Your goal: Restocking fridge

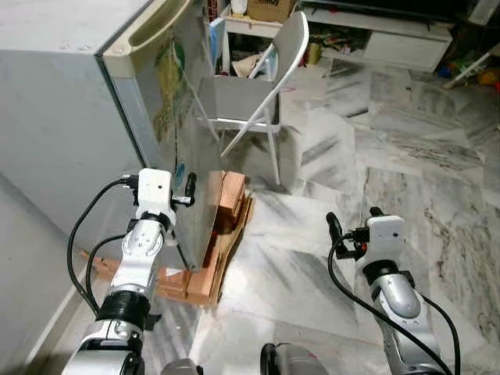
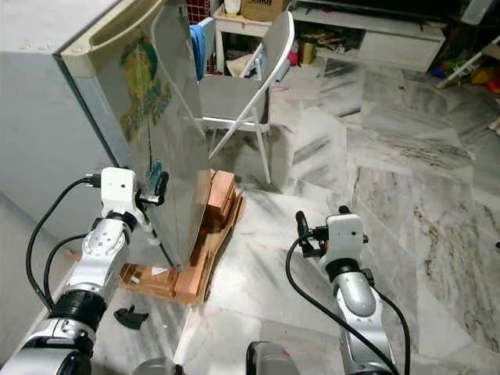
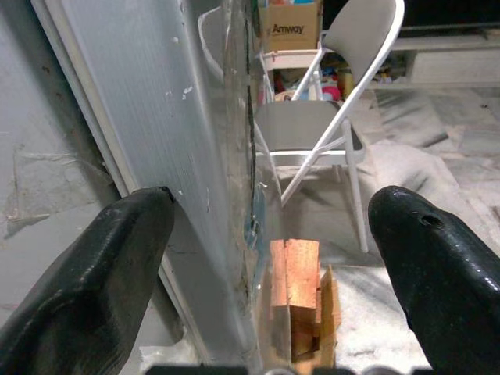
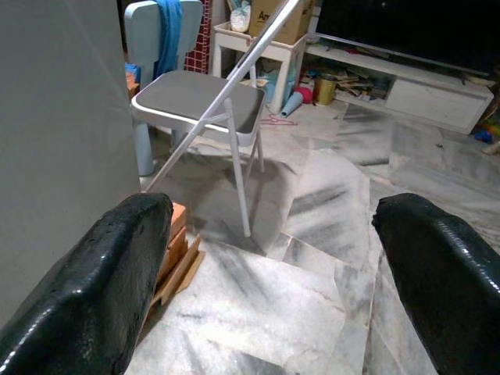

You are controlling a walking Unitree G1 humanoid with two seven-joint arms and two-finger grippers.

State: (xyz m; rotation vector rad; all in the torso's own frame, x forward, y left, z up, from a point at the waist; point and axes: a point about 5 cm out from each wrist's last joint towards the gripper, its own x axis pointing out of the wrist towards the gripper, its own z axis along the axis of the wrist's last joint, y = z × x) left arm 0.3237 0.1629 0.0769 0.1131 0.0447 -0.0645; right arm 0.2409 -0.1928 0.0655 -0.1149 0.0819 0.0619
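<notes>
A grey fridge (image 1: pixel 62 117) stands at the left with its door (image 1: pixel 183 125) facing the room; the door carries a green and yellow sticker and has a handle recess along its top. My left gripper (image 1: pixel 186 191) is open at the door's free edge, low down. In the left wrist view its fingers (image 3: pixel 117 258) stand wide apart with the door's edge (image 3: pixel 234 156) between them. I cannot tell whether the door is ajar. My right gripper (image 1: pixel 353 217) is open over the marble floor, right of the fridge, holding nothing.
Orange wooden blocks (image 1: pixel 226 203) and cardboard prop up the fridge's base. A grey folding chair (image 1: pixel 250 101) stands just past the door. A blue child's chair (image 4: pixel 152 31), a cardboard box (image 3: pixel 289 27) and a low TV cabinet (image 1: pixel 391 39) are behind. The marble floor (image 1: pixel 406 156) spreads to the right.
</notes>
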